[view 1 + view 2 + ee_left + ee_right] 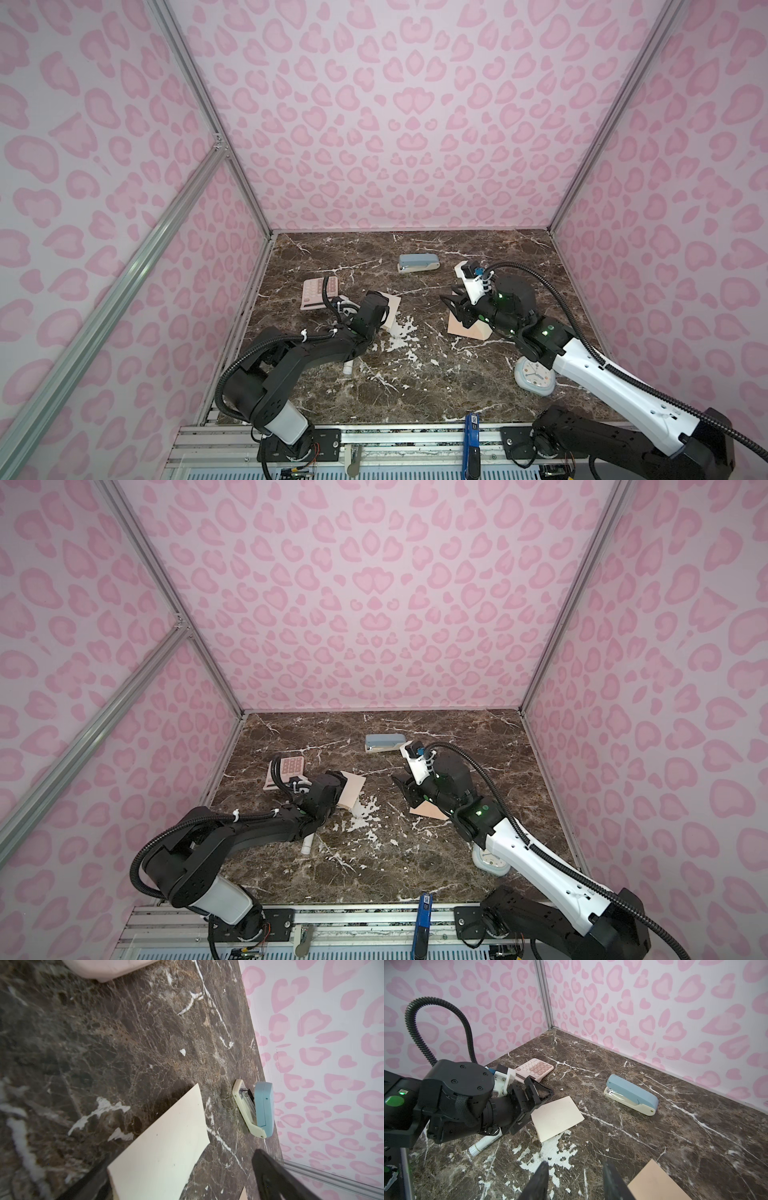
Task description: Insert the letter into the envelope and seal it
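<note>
**Letter flat between spread fingers; envelope well apart; nothing gripped**

Nearest: a clock (534, 376) lies partly under the right arm. A white tube (348, 368) pokes out from under the left arm. Neither matters to the job.

Mid-table: the left gripper (184, 1155) is low over the letter (162, 1147), fingers spread wide. The sheet lies on the table (415, 374) between them. One edge is at or against one finger and the other finger is well clear, so it is not pinched. The right gripper (575, 1163) has its jaws partway apart with bare marble between them and holds nothing. It hovers high above the envelope (469, 330), which lies flat and well apart from the letter.

Far: a calculator (318, 293) sits near the letter, and a stapler (417, 264) sits toward the back wall.

Risks:
- A thin sheet flat on slick marble gives the fingers no edge to catch. Closing on it may push it along or buckle it.
- A shove could send it toward the calculator.
- If the envelope is not held down, the incoming letter may drag it away.

Hard to see:
- The letter shows a plain cream face with no ruling or border, so the printed side is probably down.
- In both top views the left gripper covers the letter's left part.
- The right arm covers much of the envelope. A paler wedge at its near corner may be the flap, but I cannot tell whether it is open.
</note>
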You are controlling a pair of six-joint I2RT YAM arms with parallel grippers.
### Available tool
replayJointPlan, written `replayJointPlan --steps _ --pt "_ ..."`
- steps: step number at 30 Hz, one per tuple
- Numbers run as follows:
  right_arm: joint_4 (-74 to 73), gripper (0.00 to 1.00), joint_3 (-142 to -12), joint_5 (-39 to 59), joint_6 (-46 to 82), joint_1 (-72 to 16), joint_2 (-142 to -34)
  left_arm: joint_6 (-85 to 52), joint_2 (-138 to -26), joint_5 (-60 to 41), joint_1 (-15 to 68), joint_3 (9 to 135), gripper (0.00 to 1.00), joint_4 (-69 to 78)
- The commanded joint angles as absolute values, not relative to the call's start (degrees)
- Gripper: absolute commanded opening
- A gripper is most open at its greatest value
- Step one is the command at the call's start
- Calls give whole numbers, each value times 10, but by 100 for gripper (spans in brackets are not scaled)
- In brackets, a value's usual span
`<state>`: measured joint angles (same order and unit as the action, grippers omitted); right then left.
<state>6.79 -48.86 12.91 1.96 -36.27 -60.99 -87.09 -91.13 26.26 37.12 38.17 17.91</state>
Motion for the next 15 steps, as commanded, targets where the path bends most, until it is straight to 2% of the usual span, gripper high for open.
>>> replayJointPlan --steps 1,8,15 --pt "69 45 -493 126 21 -363 -615 -853 -905 251 368 391 99 161" --pt "72 45 -505 130 32 -363 -637 -781 -890 236 359 415 98 62" --pt "76 45 -510 128 41 -364 -644 -726 -935 180 345 492 98 -79"
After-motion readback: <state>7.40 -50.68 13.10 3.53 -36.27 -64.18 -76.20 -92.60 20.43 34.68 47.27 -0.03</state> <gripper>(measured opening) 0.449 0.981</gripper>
